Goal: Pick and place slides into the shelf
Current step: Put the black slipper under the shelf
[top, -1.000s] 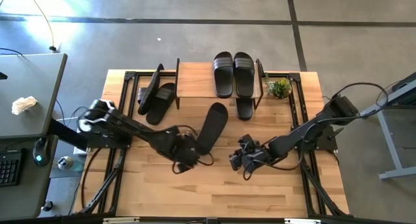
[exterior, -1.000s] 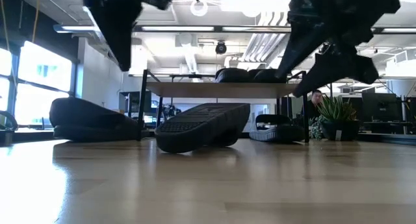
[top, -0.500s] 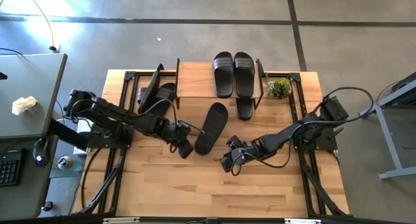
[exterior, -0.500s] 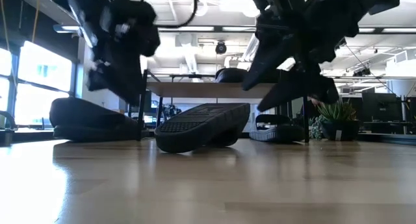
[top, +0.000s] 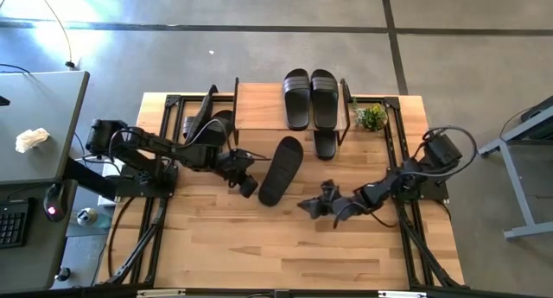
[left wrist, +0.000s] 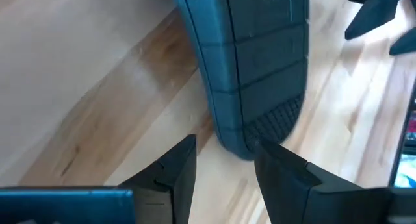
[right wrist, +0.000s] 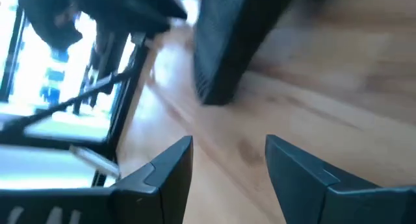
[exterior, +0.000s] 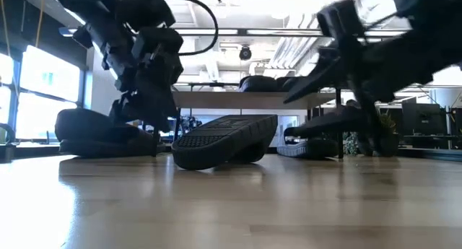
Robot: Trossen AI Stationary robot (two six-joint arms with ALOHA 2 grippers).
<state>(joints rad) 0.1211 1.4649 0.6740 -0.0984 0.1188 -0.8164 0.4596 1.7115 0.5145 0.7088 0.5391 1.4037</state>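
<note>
One slide [top: 281,170] lies sole-up mid-table, near the shelf [top: 289,106], so it needs flipping. Left gripper [top: 244,184] sits at its near end, fingers parted, empty. Right gripper [top: 315,206] hangs just right, also parted and empty.

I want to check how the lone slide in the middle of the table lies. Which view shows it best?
The high view: the whole upside-down slide shows there, between both grippers. The low view shows only its side and tread; the left wrist view only one end, beyond the left gripper; the right wrist view a blurred end.
</note>
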